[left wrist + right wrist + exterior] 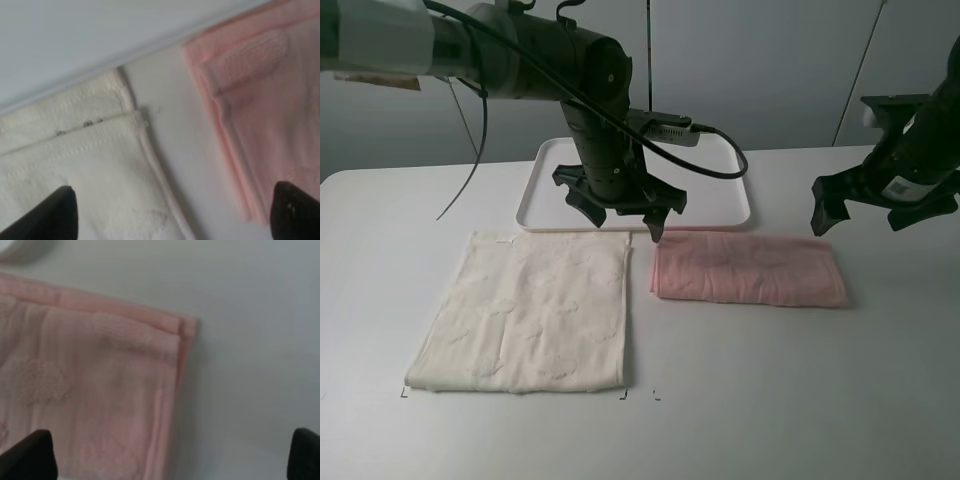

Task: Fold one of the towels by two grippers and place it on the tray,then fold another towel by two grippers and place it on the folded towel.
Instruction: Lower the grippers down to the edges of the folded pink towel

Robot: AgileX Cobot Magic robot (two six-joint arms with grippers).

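A pink towel (748,268), folded into a long strip, lies on the table right of centre. A cream towel (525,312) lies flat to its left. A white tray (542,190) stands behind them, partly hidden by the left arm. My left gripper (620,212) is open and empty, above the gap between the towels' far corners; its view shows the cream towel (90,170) and the pink towel (265,125). My right gripper (865,210) is open and empty, above the table off the pink towel's far right corner, which its view shows (100,390).
The white table (770,400) runs around both towels. Small corner marks (640,394) sit by the cream towel's near edge. A grey wall stands behind the table.
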